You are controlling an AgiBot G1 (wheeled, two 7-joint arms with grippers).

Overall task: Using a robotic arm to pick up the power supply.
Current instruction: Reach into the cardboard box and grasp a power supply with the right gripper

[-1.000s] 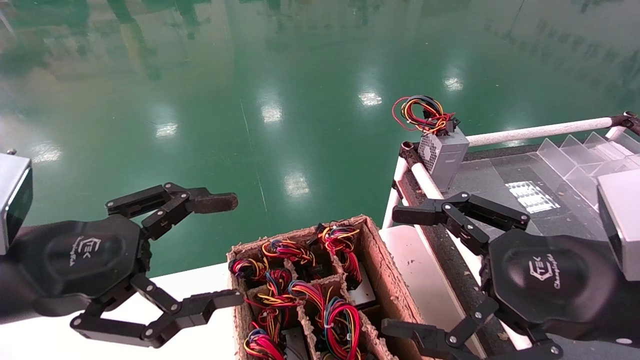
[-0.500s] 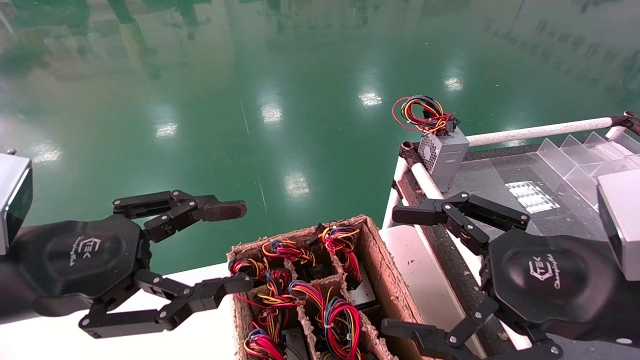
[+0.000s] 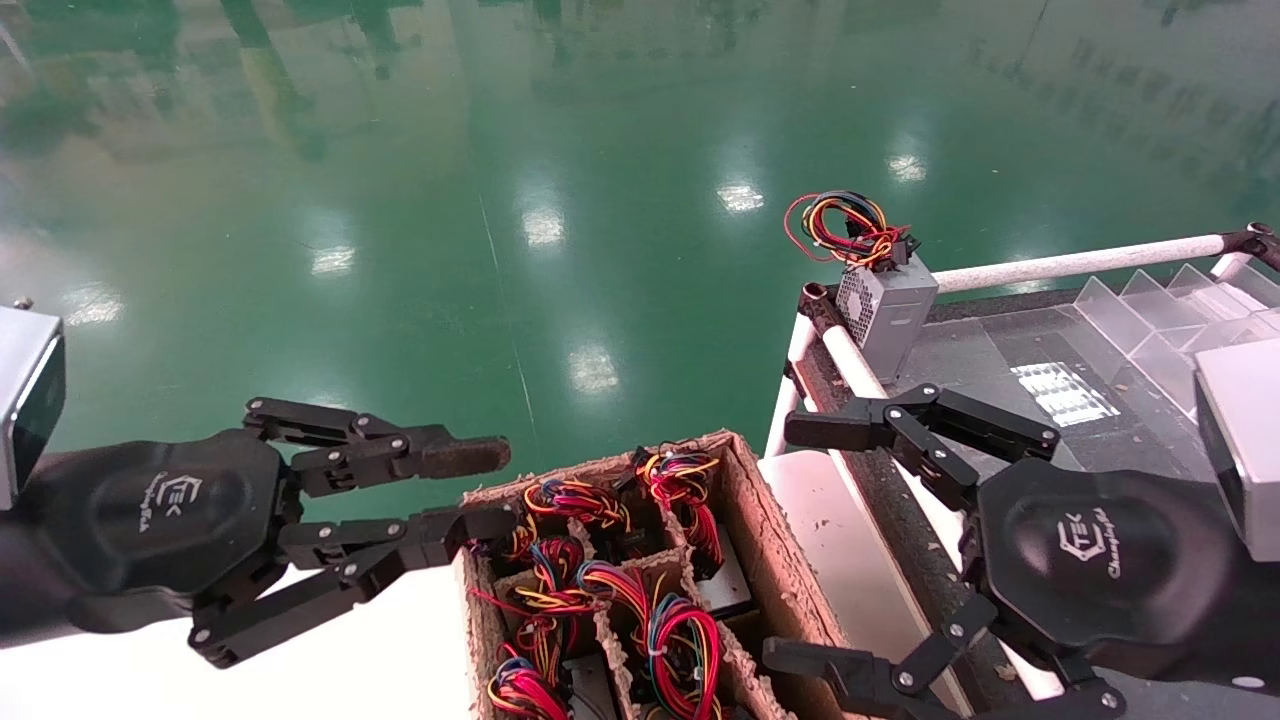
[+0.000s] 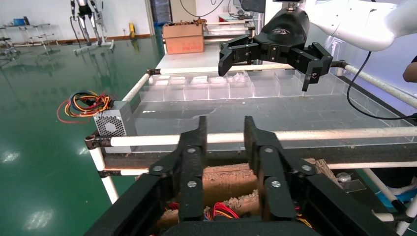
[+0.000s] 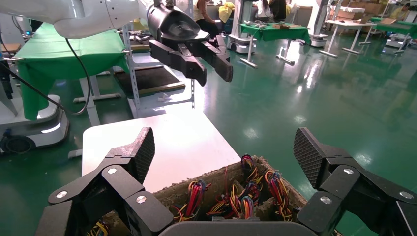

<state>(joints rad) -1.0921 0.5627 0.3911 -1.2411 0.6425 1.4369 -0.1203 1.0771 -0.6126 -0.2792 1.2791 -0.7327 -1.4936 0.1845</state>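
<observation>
A cardboard box (image 3: 745, 500) with compartments holds several power supplies standing on end. Mostly their red, yellow and orange wire bundles (image 3: 680, 480) show, and the grey bodies are largely hidden. My left gripper (image 3: 505, 488), with a brownish worn pad, hovers at the box's left rim. Its fingers (image 4: 199, 142) stand close together and parallel, a gap still between them and nothing in it. My right gripper (image 3: 780, 540) hangs wide open beside the box's right side, empty. From the right wrist view the bundles (image 5: 246, 189) lie below its spread fingers.
A twin grey box (image 3: 885, 310) with a loose red wire loop stands on the corner of a white-pipe rack (image 3: 1080, 262). Clear plastic dividers (image 3: 1150, 300) line the rack's far side. A white table (image 3: 400, 650) carries the cardboard box. Green floor lies beyond.
The left gripper's fingers have drawn in from wide apart to a narrow gap, and the hand has stayed at the box rim. The right gripper has not moved.
</observation>
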